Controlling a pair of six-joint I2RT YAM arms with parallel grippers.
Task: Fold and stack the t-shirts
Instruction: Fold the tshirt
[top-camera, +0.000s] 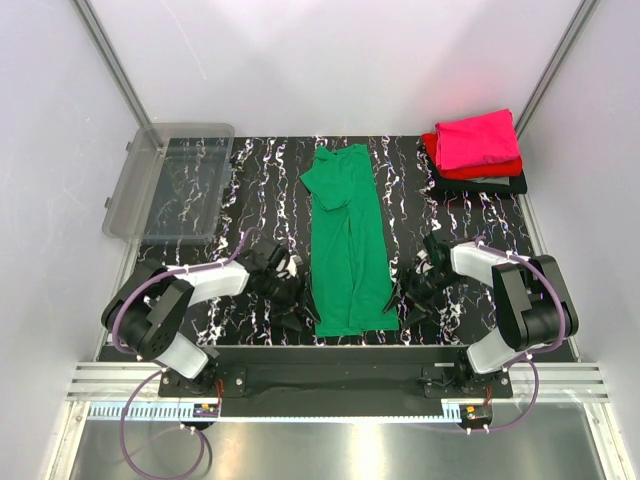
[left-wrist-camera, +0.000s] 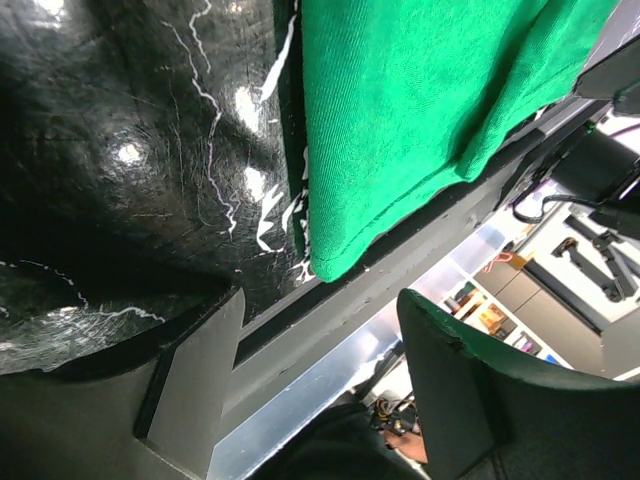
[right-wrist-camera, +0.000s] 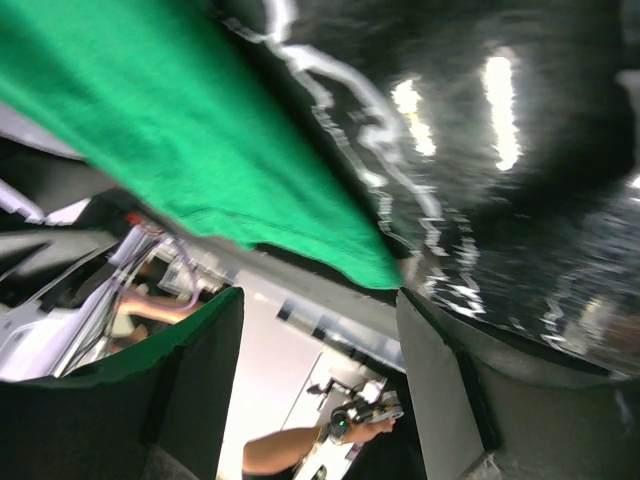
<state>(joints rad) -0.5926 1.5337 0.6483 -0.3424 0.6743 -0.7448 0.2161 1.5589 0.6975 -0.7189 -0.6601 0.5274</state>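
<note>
A bright green t-shirt (top-camera: 350, 240) lies flat on the black marbled table as a long narrow strip, running from the back to the near edge. My left gripper (top-camera: 300, 312) stands open just beside the shirt's near left corner (left-wrist-camera: 335, 262). It holds nothing between its fingers (left-wrist-camera: 195, 375). My right gripper (top-camera: 411, 300) stands open just off the near right corner (right-wrist-camera: 385, 270), also with nothing in it. At the back right, a folded magenta-pink t-shirt (top-camera: 478, 140) sits on a red t-shirt (top-camera: 480, 170), which rests on a black t-shirt (top-camera: 490, 185).
A clear grey plastic bin (top-camera: 165, 180) stands at the back left, partly over the table's edge. The near table edge and a metal rail (top-camera: 330, 355) run just below the shirt's hem. White walls close in both sides.
</note>
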